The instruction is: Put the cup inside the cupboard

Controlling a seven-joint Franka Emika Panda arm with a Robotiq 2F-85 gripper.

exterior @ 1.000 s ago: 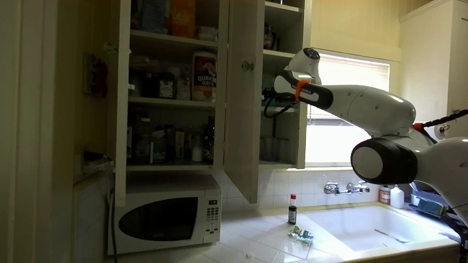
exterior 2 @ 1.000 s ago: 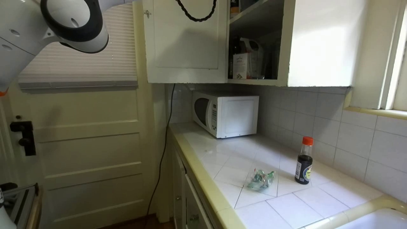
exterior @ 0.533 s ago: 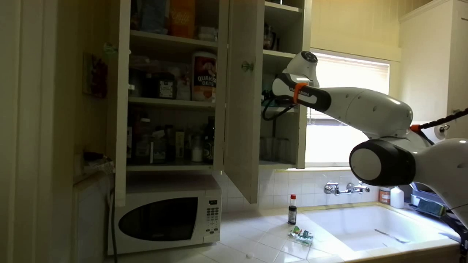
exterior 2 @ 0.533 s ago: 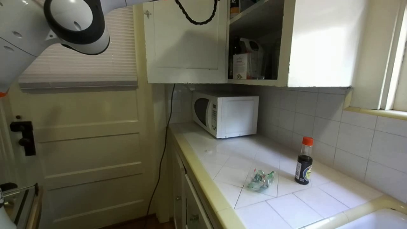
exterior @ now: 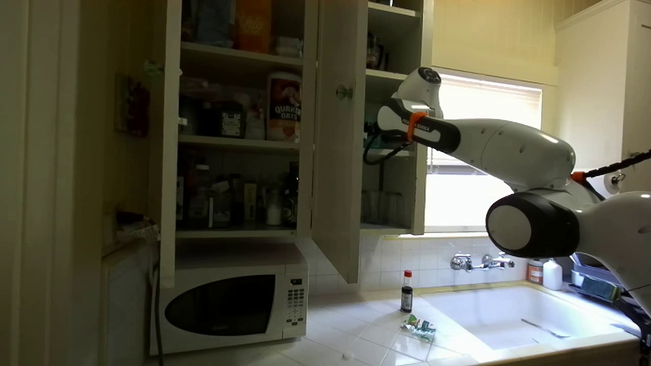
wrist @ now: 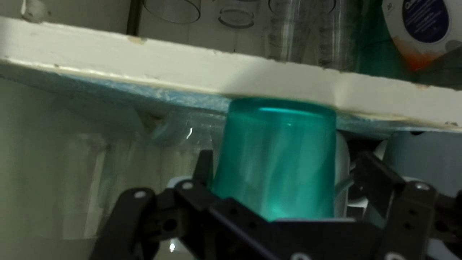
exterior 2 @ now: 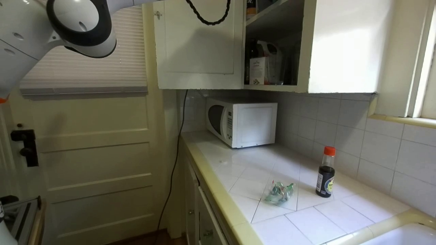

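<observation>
Your gripper (wrist: pixel 286 157) stands spread in the wrist view, its two dark fingers (wrist: pixel 377 177) to either side of the teal cup (wrist: pixel 276 160). On the right you can see a strip of background between cup and finger; on the left the finger shows right by the cup's wall, and you cannot tell whether they touch. The cup is inside the cupboard (exterior: pixel 306 152), its narrower end close to the chipped edge of a white shelf (wrist: pixel 108 54). The gripper hides its other end, so you cannot tell what it rests on. Left of it you see clear glasses (wrist: pixel 85 187), dim and blurred; right of it, a grey container (wrist: pixel 426 159), partly covered by the finger. In an exterior view, your arm (exterior: pixel 524 150) reaches across the window (exterior: pixel 457 203) toward the cupboard section nearest it, and two cupboard doors (exterior: pixel 336 168) stand swung out. Below, on the counter (exterior: pixel 338 330), you have a white microwave (exterior: pixel 224 305), an upright bottle (exterior: pixel 406 296) with a red cap, and a crumpled wrapper (exterior: pixel 419 329) just beside the bottle. Your counter runs on to a white sink (exterior: pixel 473 310), with a tap (exterior: pixel 462 262) on the tiled wall (exterior: pixel 396 256) behind it.
</observation>
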